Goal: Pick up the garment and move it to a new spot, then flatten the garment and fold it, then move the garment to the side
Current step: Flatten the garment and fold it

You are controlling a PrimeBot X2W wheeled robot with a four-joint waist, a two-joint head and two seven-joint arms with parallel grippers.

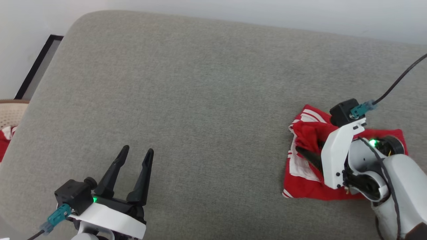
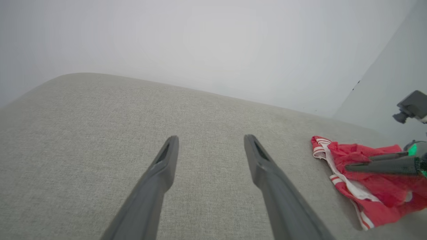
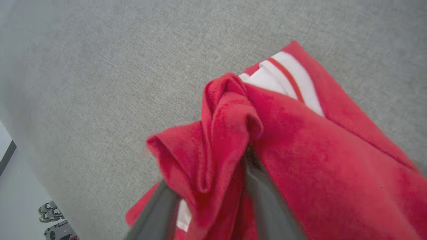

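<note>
Most of the task looks done: the garment [image 1: 310, 190] lies folded at the right of the grey cushion [image 1: 200, 100]; left gripper [image 1: 137, 150] gapes empty, right gripper [image 3: 208, 173] straddles a raised fold, grip unclear

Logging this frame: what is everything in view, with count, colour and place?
cushion: one, grey, spans the scene
garment: one, red with white striped trim, bunched on the cushion's right side
basket: one, beige woven, far left past the cushion's edge
cloth: one, red, left edge inside the basket
panel: one, black-edged, upper left
cable: one, dark, upper right
left tool: one, dark fingers, open, lower left
right tool: one, dark fingers, raised garment fold between them; grip unclear
</note>
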